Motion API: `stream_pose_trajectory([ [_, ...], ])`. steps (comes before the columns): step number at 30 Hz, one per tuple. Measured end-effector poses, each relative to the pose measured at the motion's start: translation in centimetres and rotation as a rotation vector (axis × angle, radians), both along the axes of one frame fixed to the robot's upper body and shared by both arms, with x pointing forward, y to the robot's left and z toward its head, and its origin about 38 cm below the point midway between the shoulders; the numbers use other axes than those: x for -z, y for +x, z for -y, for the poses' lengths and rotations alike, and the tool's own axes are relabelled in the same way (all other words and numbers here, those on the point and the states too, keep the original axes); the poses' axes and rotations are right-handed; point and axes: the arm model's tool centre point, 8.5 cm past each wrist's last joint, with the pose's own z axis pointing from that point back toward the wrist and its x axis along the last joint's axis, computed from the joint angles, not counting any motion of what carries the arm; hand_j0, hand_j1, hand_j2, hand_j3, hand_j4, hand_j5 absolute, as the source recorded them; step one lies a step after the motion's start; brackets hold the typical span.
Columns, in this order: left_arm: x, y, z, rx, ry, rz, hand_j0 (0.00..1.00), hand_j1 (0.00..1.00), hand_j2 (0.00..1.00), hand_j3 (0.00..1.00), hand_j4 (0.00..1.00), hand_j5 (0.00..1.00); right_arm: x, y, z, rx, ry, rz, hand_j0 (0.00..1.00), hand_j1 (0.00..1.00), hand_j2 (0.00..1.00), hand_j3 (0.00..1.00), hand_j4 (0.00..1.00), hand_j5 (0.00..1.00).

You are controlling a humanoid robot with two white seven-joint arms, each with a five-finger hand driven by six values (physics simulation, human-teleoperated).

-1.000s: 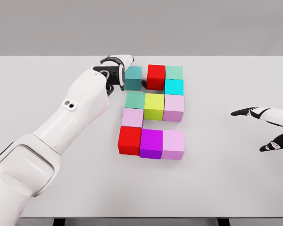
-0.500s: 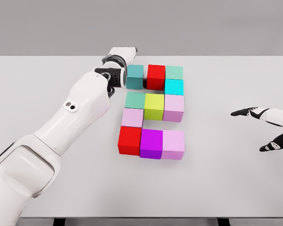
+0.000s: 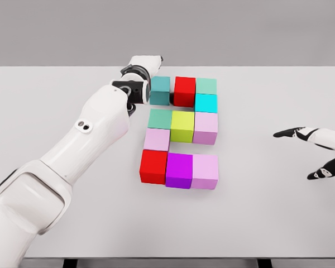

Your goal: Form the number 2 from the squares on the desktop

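Eleven coloured squares sit together near the middle of the pale counter [image 3: 56, 84], forming a blocky 2. The top row runs from the dark teal square [image 3: 159, 90] through the red square [image 3: 185, 91] to a mint square [image 3: 206, 86], with a cyan square [image 3: 206, 103] just below the mint one. The middle row is a green-teal square [image 3: 159, 118], a yellow-green square [image 3: 182, 125] and a pale pink square [image 3: 205, 128]. Another pink square [image 3: 157, 139] links down to the bottom row, which ends at the lilac square [image 3: 205, 171].

The left robot hand [image 3: 145, 62] is at the dark teal square's outer left edge; I cannot tell how its fingers are set. The right robot hand [image 3: 315, 151] hovers spread wide and empty near the counter's right edge, well apart from the squares. Bare counter surrounds the group on every side.
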Motion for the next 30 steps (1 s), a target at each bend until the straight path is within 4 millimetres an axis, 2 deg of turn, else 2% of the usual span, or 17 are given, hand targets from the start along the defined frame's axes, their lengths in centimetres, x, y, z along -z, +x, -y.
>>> stream_pose_trajectory([
  [10, 0.8, -0.6, 0.2, 0.004, -0.018, -0.016, 1.00, 1.00, 1.00, 1.00, 1.00, 1.00, 0.1, 0.0, 0.0, 0.000, 0.000, 0.000, 1.00, 1.00, 1.00, 1.00, 1.00, 1.00],
  [12, 1.6, -1.1, -0.1, 0.005, -0.029, -0.028, 1.00, 1.00, 1.00, 1.00, 1.00, 1.00, 0.1, 0.0, 0.0, 0.000, 0.000, 0.000, 1.00, 1.00, 1.00, 1.00, 1.00, 1.00],
  [23, -0.2, -0.9, -5.5, -0.016, -0.031, 0.013, 1.00, 1.00, 1.00, 1.00, 1.00, 1.00, 0.1, 0.0, 0.0, 0.000, -0.003, 0.000, 1.00, 1.00, 1.00, 1.00, 1.00, 1.00],
  [27, -1.3, -1.0, -8.8, -0.014, -0.043, -0.069, 1.00, 1.00, 1.00, 1.00, 1.00, 1.00, 0.1, 0.0, 0.0, 0.001, -0.004, 0.000, 1.00, 1.00, 1.00, 1.00, 1.00, 1.00],
  [30, -2.2, -1.1, -10.4, -0.014, -0.049, -0.101, 1.00, 1.00, 1.00, 1.00, 1.00, 1.00, 0.1, 0.0, 0.0, 0.001, -0.004, 0.000, 1.00, 1.00, 1.00, 1.00, 1.00, 1.00],
])
